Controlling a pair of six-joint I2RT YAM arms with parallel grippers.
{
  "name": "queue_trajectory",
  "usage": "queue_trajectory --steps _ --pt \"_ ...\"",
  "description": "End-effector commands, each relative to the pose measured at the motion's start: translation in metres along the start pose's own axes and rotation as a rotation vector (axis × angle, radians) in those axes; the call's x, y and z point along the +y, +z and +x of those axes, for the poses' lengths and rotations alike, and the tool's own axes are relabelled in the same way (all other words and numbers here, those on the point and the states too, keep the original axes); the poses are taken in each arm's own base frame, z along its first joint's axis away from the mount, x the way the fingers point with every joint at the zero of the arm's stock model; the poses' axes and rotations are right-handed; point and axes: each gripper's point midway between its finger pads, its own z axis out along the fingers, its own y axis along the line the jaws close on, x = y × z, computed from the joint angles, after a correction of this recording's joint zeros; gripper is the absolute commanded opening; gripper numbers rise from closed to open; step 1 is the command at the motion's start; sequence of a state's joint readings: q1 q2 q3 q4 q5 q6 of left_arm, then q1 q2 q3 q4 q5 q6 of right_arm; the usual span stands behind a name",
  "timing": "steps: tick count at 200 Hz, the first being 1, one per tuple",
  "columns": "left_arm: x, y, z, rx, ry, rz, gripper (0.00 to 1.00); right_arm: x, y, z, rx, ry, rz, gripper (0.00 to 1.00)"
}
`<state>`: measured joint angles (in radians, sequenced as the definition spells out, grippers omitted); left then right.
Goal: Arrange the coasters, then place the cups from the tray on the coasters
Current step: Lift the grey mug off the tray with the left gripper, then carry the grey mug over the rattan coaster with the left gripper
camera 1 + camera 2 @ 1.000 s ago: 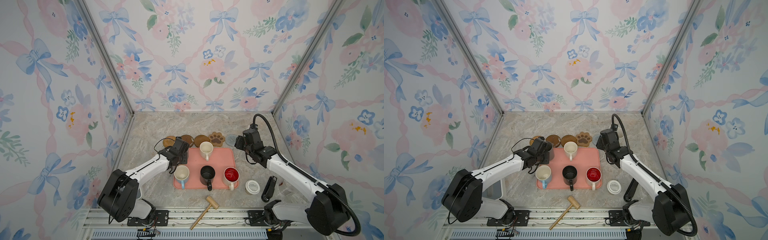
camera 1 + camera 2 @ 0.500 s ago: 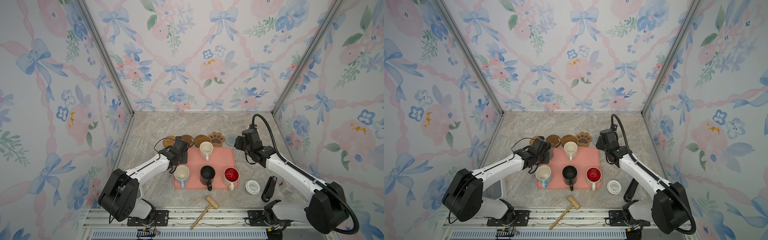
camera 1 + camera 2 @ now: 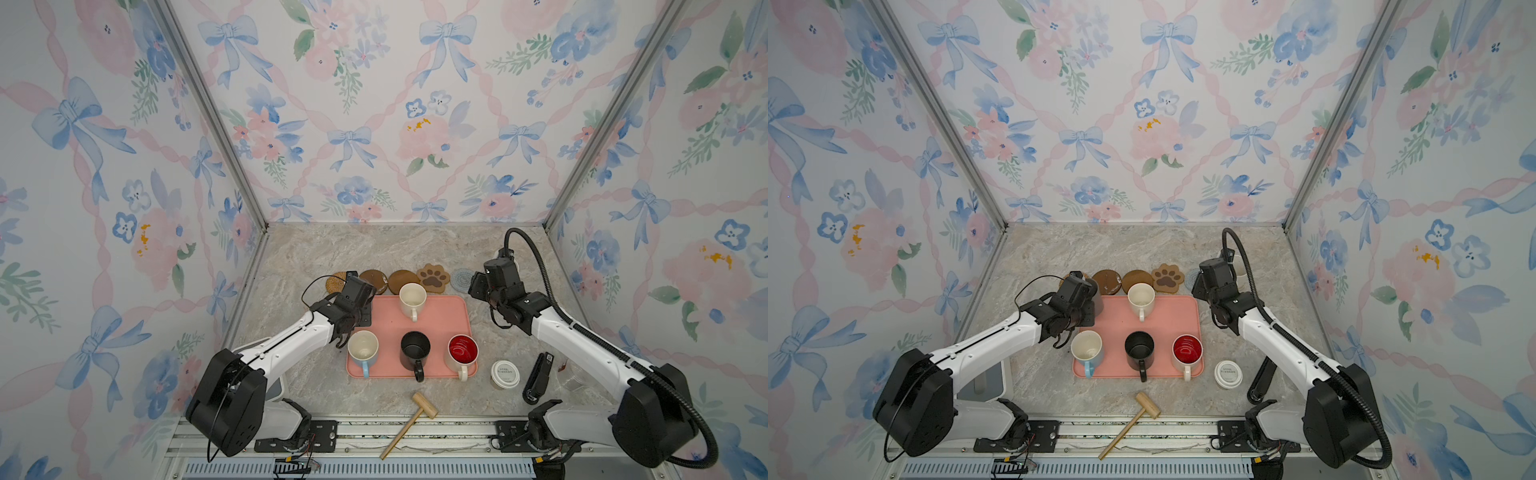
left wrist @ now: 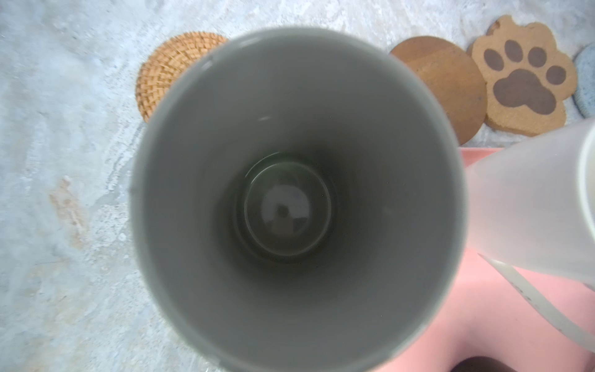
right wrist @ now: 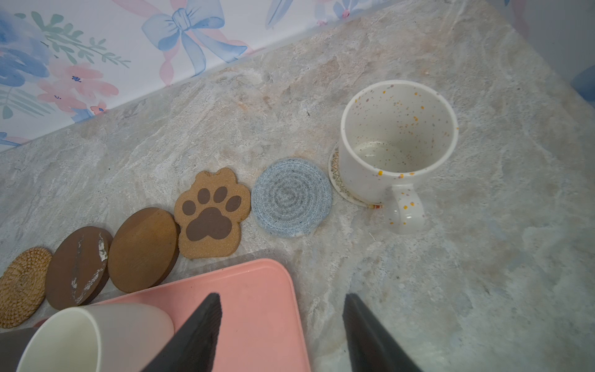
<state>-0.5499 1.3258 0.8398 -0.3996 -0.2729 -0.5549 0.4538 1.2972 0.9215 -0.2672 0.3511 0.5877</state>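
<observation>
Barely anything on the table has shifted since a second ago, but the left gripper [image 3: 357, 293] has now clamped onto the smooth grey mug [image 4: 289, 193] at the pink tray's [image 3: 440, 324] far-left corner. The right gripper [image 5: 282, 298] hangs empty, jaws apart, off the far-right corner. Lined up behind the tray are a woven rattan round [image 5: 19, 283], a scuffed wooden disc [image 5: 77, 267], a plain wooden disc [image 5: 143, 249], a grainy paw coaster [image 5: 211, 214] and a grey-blue coiled mat [image 5: 291, 198]. At the right end a speckled mug [image 5: 392, 141] sits on a cream coaster [image 5: 336, 180].
</observation>
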Motion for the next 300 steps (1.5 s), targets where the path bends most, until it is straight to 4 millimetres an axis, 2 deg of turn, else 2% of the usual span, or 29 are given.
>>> queue_trajectory --steps 1,65,137,172,223,300 --pt "0.006 -0.016 -0.030 -0.130 -0.040 -0.023 0.00 0.011 -0.001 -0.007 -0.010 0.002 -0.026 0.63" --pt "0.013 -0.015 -0.051 -0.166 -0.049 -0.056 0.00 0.014 0.002 -0.005 0.001 0.001 -0.035 0.63" --pt "0.034 -0.004 -0.084 -0.199 -0.079 -0.071 0.00 0.014 0.004 -0.004 0.011 -0.010 -0.032 0.62" --pt "0.046 0.005 -0.095 -0.208 -0.103 -0.062 0.00 0.014 0.004 -0.004 0.012 -0.014 -0.030 0.62" --pt "0.052 0.019 -0.110 -0.219 -0.101 -0.048 0.00 0.014 0.002 -0.006 0.014 -0.022 -0.029 0.61" --pt "0.049 0.047 -0.121 -0.200 -0.100 -0.022 0.00 0.014 -0.001 -0.007 0.019 -0.030 -0.023 0.61"
